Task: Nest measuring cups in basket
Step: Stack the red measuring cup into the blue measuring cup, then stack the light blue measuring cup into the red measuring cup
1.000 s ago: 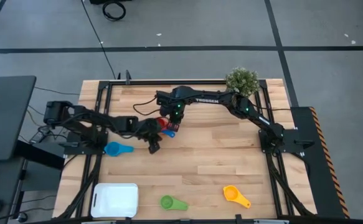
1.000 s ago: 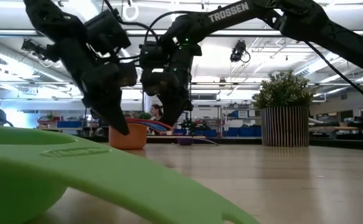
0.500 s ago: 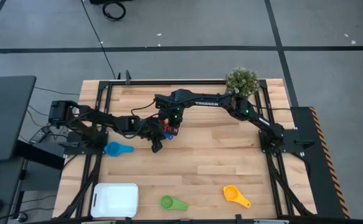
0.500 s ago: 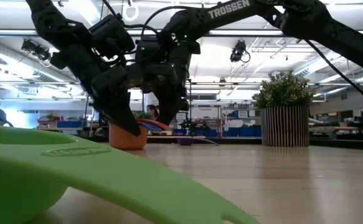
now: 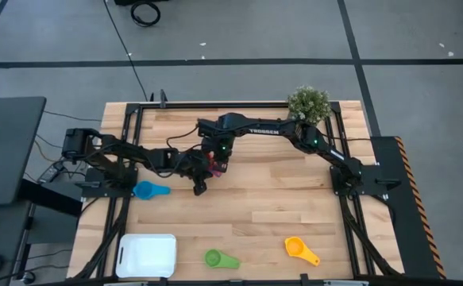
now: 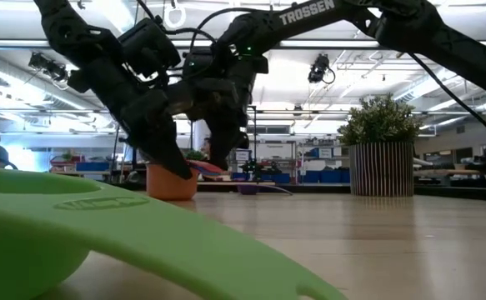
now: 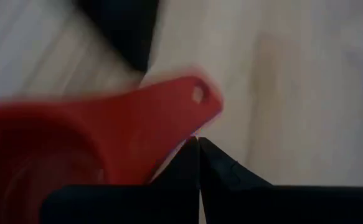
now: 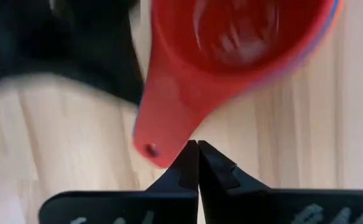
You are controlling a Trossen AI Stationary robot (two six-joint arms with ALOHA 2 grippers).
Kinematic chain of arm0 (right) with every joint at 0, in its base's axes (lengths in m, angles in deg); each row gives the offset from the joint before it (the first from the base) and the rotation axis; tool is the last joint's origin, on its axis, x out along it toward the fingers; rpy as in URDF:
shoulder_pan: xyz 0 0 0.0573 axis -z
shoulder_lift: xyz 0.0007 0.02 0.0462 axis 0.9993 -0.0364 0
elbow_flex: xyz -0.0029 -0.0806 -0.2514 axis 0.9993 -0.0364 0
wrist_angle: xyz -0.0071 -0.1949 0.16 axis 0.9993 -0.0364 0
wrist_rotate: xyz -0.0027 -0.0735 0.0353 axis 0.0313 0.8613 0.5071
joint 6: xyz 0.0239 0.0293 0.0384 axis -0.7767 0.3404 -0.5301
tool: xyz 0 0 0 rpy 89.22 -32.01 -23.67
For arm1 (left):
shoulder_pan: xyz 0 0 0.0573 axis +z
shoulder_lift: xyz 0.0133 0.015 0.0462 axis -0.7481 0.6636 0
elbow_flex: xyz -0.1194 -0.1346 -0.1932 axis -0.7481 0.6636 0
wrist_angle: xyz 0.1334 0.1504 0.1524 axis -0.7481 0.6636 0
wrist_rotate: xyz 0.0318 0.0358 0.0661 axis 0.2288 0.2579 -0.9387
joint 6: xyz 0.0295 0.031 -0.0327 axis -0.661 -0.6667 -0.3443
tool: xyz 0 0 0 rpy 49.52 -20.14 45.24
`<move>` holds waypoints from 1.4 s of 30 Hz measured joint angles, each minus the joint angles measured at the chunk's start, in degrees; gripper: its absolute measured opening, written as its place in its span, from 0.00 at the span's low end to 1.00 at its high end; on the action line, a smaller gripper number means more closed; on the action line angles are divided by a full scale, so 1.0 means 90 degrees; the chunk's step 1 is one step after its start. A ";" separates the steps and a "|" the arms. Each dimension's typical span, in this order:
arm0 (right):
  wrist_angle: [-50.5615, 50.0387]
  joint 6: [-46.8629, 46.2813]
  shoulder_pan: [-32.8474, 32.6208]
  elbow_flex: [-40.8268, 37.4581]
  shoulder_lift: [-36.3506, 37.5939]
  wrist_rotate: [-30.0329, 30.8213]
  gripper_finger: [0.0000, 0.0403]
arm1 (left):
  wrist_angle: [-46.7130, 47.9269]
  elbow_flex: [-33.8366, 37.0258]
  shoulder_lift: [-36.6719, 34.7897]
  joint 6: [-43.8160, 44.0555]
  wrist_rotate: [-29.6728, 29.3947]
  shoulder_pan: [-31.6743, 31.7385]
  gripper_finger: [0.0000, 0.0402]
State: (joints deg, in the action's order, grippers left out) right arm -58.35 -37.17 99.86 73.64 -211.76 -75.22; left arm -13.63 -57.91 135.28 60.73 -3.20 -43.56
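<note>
In the high view, both grippers were seen meeting mid-table, far from the shallow white plastic basket (image 5: 146, 255) at the near left; the left gripper (image 5: 200, 187) and right gripper (image 5: 217, 164) flanked a partly hidden stack of cups. A bright blue plastic measuring cup (image 5: 150, 190), a green one (image 5: 220, 259) and a yellow one (image 5: 301, 249) lay apart.

In the low view, an orange plastic cup (image 6: 172, 182) was seen under red.

In both wrist views, jaws were shut, empty, beside the red plastic measuring cup (image 7: 75, 140).

Stacking was judged underway; next, the remaining cups need gathering and a move to the basket.
</note>
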 joint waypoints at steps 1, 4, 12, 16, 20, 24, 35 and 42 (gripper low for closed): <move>0.0024 0.0056 0.0000 0.0008 0.0003 -0.0067 0.01 | -0.0067 -0.0010 -0.0001 -0.0084 0.0039 -0.0001 0.00; 0.0064 0.0082 -0.0002 0.0010 0.0015 -0.0127 0.01 | -0.0165 -0.0010 -0.0002 -0.0262 0.0128 0.0001 0.00; -0.0187 0.0019 -0.0005 0.0003 0.0061 0.0348 0.01 | -0.0068 -0.0026 -0.0002 0.0132 0.0503 -0.0108 0.00; -0.0385 0.0044 -0.0010 -0.0015 0.0285 0.0624 0.01 | -0.0117 -0.0051 -0.0058 0.0400 0.0640 -0.0238 0.00; -0.0602 0.0052 0.0017 -0.0015 0.0724 0.1042 0.01 | 0.0022 -0.0048 -0.0312 0.0565 0.0672 -0.0218 0.00; -0.0830 0.0096 0.0079 -0.0012 0.1256 0.1526 0.01 | 0.0227 -0.0047 -0.0820 0.0550 0.0673 -0.0041 0.00; -0.1793 0.0484 0.0031 -0.0007 0.3205 0.2370 0.01 | 0.1135 -0.0032 -0.2874 0.0740 0.0671 0.0481 0.00; -0.2776 0.0283 -0.0480 -0.0004 0.4071 0.2803 0.01 | 0.3573 -0.0711 -0.3931 0.0590 0.0343 0.0364 0.00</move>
State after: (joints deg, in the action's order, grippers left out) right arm -83.34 -34.62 95.54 73.61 -175.12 -49.99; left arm 18.53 -64.30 99.90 66.04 -0.12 -40.29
